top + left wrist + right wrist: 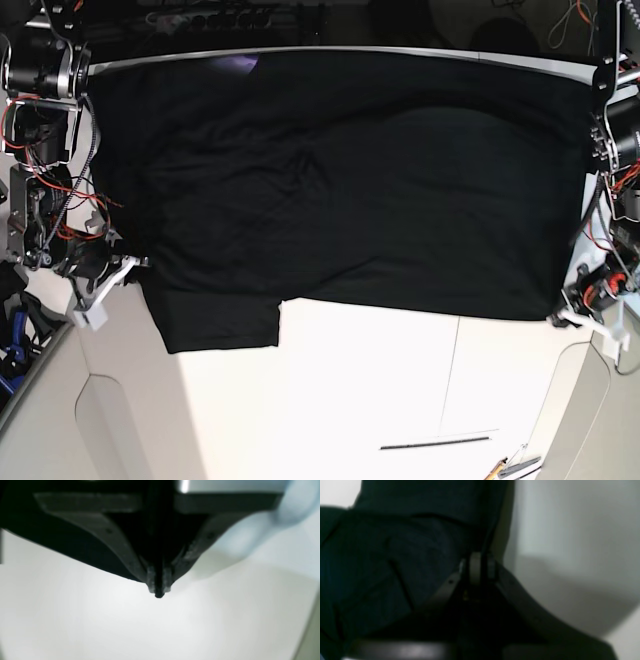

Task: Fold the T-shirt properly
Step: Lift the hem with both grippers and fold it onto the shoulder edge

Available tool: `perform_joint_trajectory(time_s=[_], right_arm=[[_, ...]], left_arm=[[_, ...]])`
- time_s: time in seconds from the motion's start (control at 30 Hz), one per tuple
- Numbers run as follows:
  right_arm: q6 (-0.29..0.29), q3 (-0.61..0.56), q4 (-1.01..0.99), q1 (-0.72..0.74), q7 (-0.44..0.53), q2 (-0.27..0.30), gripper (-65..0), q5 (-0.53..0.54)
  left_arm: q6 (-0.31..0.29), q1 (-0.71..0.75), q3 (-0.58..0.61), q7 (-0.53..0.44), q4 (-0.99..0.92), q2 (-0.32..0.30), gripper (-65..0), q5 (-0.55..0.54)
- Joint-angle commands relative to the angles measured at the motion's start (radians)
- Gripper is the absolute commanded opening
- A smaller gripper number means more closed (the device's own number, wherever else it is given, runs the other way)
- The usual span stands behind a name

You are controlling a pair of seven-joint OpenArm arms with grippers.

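Near one side edge of the white bench, the left gripper (562,318) is closed on a corner of the black T-shirt (400,200); near the opposite side edge, the right gripper (138,268) pinches its border. Between them the T-shirt lies spread wide over the bench (330,400), with some wrinkles

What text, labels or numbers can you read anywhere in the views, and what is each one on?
None that I can read.
T-shirt: a small purple patch shows at its far edge, too small to make out any lettering.
Left gripper: no readable marking.
Right gripper: too dark and blurred to tell.
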Motion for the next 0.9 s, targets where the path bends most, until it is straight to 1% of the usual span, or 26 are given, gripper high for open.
perform_joint_trajectory(time_s=[0.0,0.07,0.17,0.23,0.3,0.4,0.53,0.6,0.7,0.77,0.87], right_arm=[[0.004,0.021,0.050,0.031,-0.007,0.015,-65.0,0.021],[0.004,0.051,0.110,0.029,-0.076,0.015,-65.0,0.037],[0.004,0.105,0.199,0.010,-0.183,0.014,-65.0,0.119],[0.004,0.143,0.267,-0.022,-0.232,0.014,-65.0,0.168],[0.004,0.179,0.335,-0.063,-0.264,0.014,-65.0,0.186],[0.004,0.230,0.431,-0.139,-0.278,0.014,-65.0,0.192],[0.004,0.291,0.549,-0.257,-0.280,0.014,-65.0,0.223],[0.004,0.318,0.604,-0.315,-0.282,0.014,-65.0,0.222],[0.004,0.353,0.673,-0.396,-0.297,0.014,-65.0,0.223],[0.003,0.371,0.706,-0.446,-0.306,0.014,-65.0,0.237],[0.003,0.384,0.736,-0.509,-0.338,0.013,-65.0,0.283]], left_arm=[[-0.025,-0.025,-0.002,0.016,0.045,-0.025,-65.0,-0.042],[-0.040,-0.003,-0.002,0.090,0.105,-0.042,-65.0,-0.101],[-0.043,0.056,-0.002,0.183,0.201,-0.070,-65.0,-0.172],[-0.042,0.109,-0.002,0.212,0.260,-0.095,-65.0,-0.204],[-0.042,0.165,-0.005,0.236,0.313,-0.119,-65.0,-0.229],[-0.047,0.246,-0.040,0.282,0.375,-0.141,-65.0,-0.272],[-0.095,0.337,-0.159,0.384,0.426,-0.142,-65.0,-0.378],[-0.095,0.373,-0.217,0.439,0.436,-0.142,-65.0,-0.435],[-0.095,0.415,-0.282,0.510,0.438,-0.143,-65.0,-0.479],[-0.095,0.443,-0.306,0.527,0.438,-0.143,-65.0,-0.487],[-0.096,0.477,-0.311,0.527,0.438,-0.142,-65.0,-0.486]])
